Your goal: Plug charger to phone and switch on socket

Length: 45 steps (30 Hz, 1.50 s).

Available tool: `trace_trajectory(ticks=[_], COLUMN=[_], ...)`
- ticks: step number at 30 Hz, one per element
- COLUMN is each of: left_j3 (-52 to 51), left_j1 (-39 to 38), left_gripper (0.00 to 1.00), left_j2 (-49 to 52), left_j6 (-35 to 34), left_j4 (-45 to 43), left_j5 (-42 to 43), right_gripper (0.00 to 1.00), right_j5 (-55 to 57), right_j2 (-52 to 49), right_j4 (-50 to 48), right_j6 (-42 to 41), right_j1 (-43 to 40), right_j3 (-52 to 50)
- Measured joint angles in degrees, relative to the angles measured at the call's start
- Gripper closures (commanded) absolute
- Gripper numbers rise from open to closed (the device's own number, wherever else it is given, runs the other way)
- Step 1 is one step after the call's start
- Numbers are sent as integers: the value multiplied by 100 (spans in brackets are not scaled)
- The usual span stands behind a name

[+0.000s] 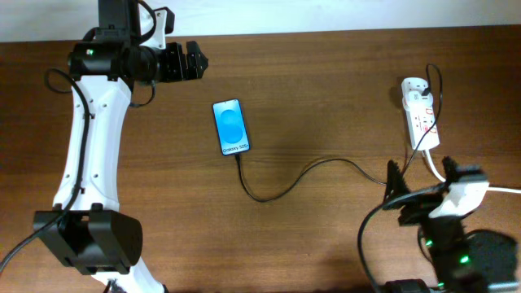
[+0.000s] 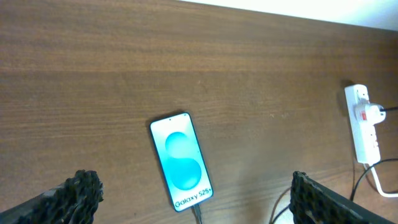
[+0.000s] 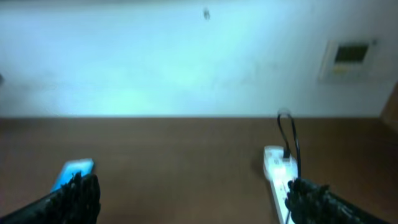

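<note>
While the right gripper (image 1: pixel 399 194) hung wide open and empty at the near right corner, the socket (image 1: pixel 419 114) lay just beyond it by the right edge, long axis near-to-far; the phone (image 1: pixel 230 127) rested mid-table, charger (image 1: pixel 277 189) seemingly attached.

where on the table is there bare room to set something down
Bare wood between the phone and the socket, above the charger cable; also the front strip below that cable. Crowded around the socket and right gripper.
</note>
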State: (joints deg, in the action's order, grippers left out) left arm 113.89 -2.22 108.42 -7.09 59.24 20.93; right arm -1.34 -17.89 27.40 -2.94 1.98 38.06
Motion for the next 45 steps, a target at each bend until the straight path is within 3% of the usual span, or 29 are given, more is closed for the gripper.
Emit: trace_trajectory(ticks=[3, 6, 15, 36, 39, 44, 45], left_j3=[0, 0, 0, -24, -754, -4041, -4345], left_j1=[0, 0, 0, -7, -15, 262, 273], left_gripper=[1, 1, 1, 1, 1, 1, 1], left_j2=[0, 0, 0, -42, -935, -3849, -4094], left_j6=[0, 0, 0, 0, 0, 155, 177], left_j4=[11, 9, 9, 61, 55, -2529, -2671], left_j5=[2, 2, 2, -26, -457, -1010, -1023], right_gripper=[2, 2, 2, 2, 2, 2, 2], right_j5=[74, 92, -96, -175, -177, -216, -216], right_j2=[1095, 1600, 1698, 1698, 1696, 1705, 1709], right_j4=[-1397, -1952, -2444, -2354, -2356, -2358, -2358], right_j6=[37, 129, 798, 809, 811, 811, 811], right_j1=[0, 0, 0, 0, 0, 0, 0], right_j3=[-1773, -2629, -3724, -3744, -3744, -3744, -3744])
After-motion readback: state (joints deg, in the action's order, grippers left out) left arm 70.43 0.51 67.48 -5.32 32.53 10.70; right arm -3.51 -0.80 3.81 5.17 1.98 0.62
